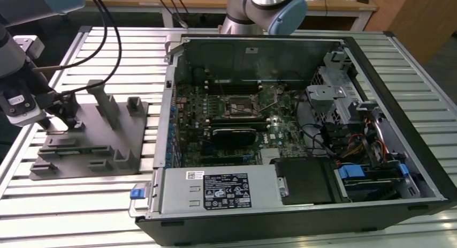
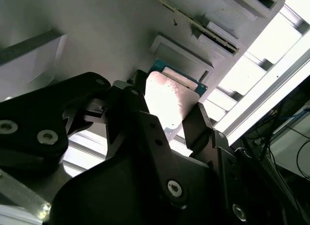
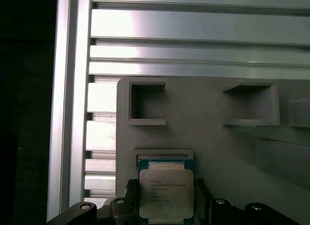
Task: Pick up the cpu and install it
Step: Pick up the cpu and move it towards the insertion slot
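Our pincer (image 3: pixel 166 205) is closed on the cpu (image 3: pixel 166 192). In both wrist views its two black fingers (image 3: pixel 130 198) press against opposite edges of the chip, with no gap that we can see on either side. The cpu lies flat with its silvery metal top up and its green board edge showing around it. It sits at the shallow framed recess of the grey plastic tray (image 3: pixel 203 113), and we cannot tell whether it has lifted clear of that recess. In the second wrist view the cpu (image 2: pixel 167 96) catches a bright glare between the fingers (image 2: pixel 196 123) of the pincer (image 2: pixel 164 113), with the tray (image 2: pixel 97 31) close behind it. In the exterior view we see the pincer (image 1: pixel 63 119) low over the tray (image 1: pixel 107 146) at the exterior view's left, beside the tray's upright posts (image 1: pixel 106 100). The tray rests on the slatted aluminium desk (image 1: pixel 71 205), just beside the open computer case (image 1: pixel 421 151), which lies on its side at the exterior view's right. Inside the case we see the green motherboard (image 1: pixel 279 130) with its black square socket (image 1: pixel 241 104), well apart from the cpu. A grey power supply (image 1: pixel 214 189) sits along the near wall of the case.
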Tool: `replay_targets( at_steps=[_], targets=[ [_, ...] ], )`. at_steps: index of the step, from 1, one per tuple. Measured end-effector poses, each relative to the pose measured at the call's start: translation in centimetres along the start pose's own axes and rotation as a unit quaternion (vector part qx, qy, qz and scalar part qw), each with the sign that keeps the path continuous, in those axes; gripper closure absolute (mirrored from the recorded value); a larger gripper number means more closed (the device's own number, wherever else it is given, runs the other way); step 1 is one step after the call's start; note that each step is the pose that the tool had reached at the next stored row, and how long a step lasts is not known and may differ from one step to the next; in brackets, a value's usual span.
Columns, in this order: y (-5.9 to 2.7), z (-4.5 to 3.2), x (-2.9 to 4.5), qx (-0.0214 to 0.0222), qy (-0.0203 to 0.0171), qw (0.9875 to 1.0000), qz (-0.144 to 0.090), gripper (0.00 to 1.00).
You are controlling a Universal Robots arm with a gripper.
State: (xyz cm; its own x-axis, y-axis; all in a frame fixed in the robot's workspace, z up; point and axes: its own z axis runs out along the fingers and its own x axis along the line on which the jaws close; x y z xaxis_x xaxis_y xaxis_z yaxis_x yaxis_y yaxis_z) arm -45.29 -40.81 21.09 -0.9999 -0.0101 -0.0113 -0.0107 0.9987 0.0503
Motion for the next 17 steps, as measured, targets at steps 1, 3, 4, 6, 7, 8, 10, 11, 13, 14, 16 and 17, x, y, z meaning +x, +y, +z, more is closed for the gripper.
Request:
replay_targets(
  at_steps=[1, 3, 4, 6, 7, 8, 10, 11, 13, 14, 16, 17],
  targets=[
    [0.00, -0.07, 0.00, 0.0000, 0.0000, 1.0000, 0.000, 0.46],
    [0.01, -0.19, 0.00, 0.0000, 0.0000, 1.0000, 0.000, 0.46],
    [0.01, -0.27, 0.00, 0.0000, 0.0000, 1.0000, 0.000, 0.46],
    [0.02, -0.43, 0.00, 0.0000, 0.0000, 1.0000, 0.000, 0.46],
    [0.02, -0.51, 0.00, 0.0000, 0.0000, 1.0000, 0.000, 0.46],
    [0.03, -0.59, -0.01, 0.0000, 0.0000, 1.0000, 0.000, 0.46],
    [0.04, -0.73, -0.01, 0.0000, 0.0000, 1.0000, 0.000, 0.46],
    [0.04, -0.78, -0.01, 0.0000, -0.0001, 1.0000, 0.000, 0.46],
    [0.04, -0.87, -0.01, -0.0001, -0.0001, 1.0000, 0.000, 0.46],
    [0.04, -0.90, -0.01, 0.0000, 0.0000, 1.0000, 0.000, 0.46],
    [0.05, -0.94, -0.01, 0.0000, 0.0000, 1.0000, 0.000, 0.46],
    [0.05, -0.95, -0.01, 0.0000, 0.0000, 1.0000, 0.000, 0.46]
  ],
)
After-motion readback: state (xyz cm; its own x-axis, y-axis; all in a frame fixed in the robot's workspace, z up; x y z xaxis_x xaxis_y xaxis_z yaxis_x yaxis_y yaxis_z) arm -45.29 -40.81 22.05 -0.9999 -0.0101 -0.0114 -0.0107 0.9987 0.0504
